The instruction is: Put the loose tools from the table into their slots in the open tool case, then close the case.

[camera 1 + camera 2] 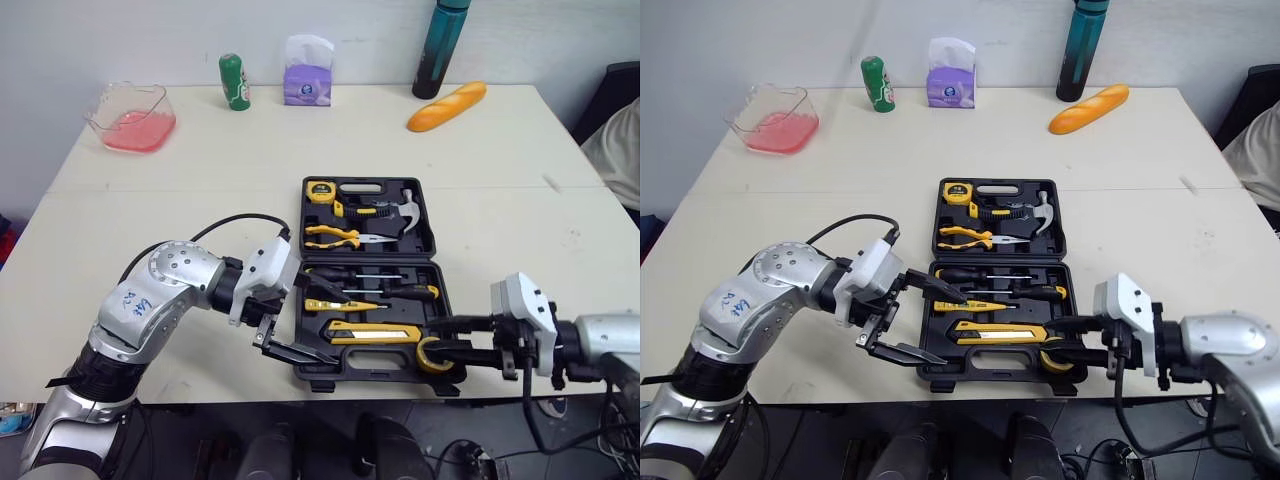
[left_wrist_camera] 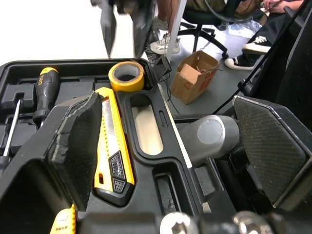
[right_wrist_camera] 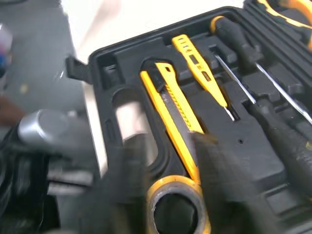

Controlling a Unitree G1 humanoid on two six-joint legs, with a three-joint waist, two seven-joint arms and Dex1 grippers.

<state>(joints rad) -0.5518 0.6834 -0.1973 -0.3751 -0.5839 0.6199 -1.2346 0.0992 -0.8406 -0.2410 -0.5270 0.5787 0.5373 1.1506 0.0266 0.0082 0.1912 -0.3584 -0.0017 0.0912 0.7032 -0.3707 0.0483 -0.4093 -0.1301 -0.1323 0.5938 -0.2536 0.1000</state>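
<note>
The black tool case lies open near the table's front edge. Its far half holds a tape measure, pliers and a hammer. The near half holds screwdrivers, a yellow utility knife and a yellow tape roll in the near right corner. My left gripper is open, its fingers straddling the case's near left corner. My right gripper is closing, its fingertips just beside the tape roll.
Along the far edge stand a clear tub with pink contents, a green can, a purple tissue pack, a teal bottle and a baguette. A cardboard box sits on the floor.
</note>
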